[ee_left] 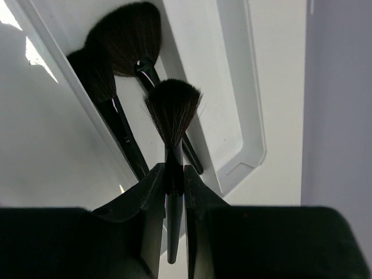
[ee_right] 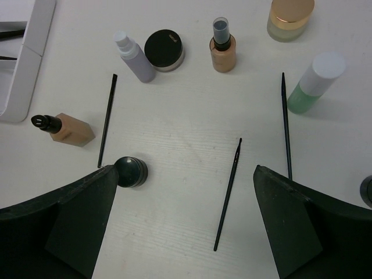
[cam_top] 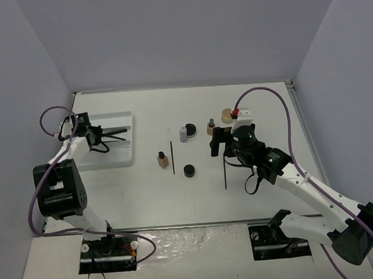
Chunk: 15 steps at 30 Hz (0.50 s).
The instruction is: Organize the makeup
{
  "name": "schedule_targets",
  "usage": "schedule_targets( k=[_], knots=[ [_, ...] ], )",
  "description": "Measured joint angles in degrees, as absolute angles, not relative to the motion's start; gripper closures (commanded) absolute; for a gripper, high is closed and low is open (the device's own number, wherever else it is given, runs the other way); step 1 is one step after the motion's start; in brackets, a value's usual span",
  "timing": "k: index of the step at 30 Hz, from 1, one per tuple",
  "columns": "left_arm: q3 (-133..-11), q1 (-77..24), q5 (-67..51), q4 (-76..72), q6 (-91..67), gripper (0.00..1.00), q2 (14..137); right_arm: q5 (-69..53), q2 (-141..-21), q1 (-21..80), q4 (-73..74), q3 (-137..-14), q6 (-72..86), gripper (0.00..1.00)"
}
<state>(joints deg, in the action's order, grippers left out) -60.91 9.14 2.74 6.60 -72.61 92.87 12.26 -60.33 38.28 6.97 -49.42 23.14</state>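
Observation:
My left gripper point(ee_left: 174, 172) is shut on a black makeup brush point(ee_left: 172, 110) and holds it over the white tray point(ee_left: 244, 145), where two other black brushes point(ee_left: 125, 40) lie. In the top view it sits over the tray's left part point(cam_top: 97, 136). My right gripper point(ee_right: 186, 171) is open and empty above the table point(cam_top: 223, 145). Between its fingers lies a thin black brush point(ee_right: 228, 195), and a black round pot point(ee_right: 131, 172) sits by its left finger. Two thin pencils point(ee_right: 107, 119) point(ee_right: 285, 125) lie to either side.
Beyond the right gripper stand a grey bottle point(ee_right: 135, 57), a black compact point(ee_right: 164, 50), a beige bottle point(ee_right: 223, 49), a tan jar point(ee_right: 289, 17) and a green-white bottle point(ee_right: 314, 81). A beige bottle point(ee_right: 64, 129) stands at the left. The tray point(cam_top: 122, 156) is at the far left.

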Motion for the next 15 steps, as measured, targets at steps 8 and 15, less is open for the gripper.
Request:
schedule_targets(
  k=[8, 15],
  knots=[
    [-63.7, 9.9, 2.6, 3.4, -78.1, 0.99, 101.8, 12.7, -58.9, 38.0, 8.3, -48.9, 22.9, 0.0],
    [-64.9, 10.3, 2.9, 1.0, -81.3, 0.83, 102.7, 13.1, -58.4, 37.8, 8.9, -48.0, 22.7, 0.0]
  ],
)
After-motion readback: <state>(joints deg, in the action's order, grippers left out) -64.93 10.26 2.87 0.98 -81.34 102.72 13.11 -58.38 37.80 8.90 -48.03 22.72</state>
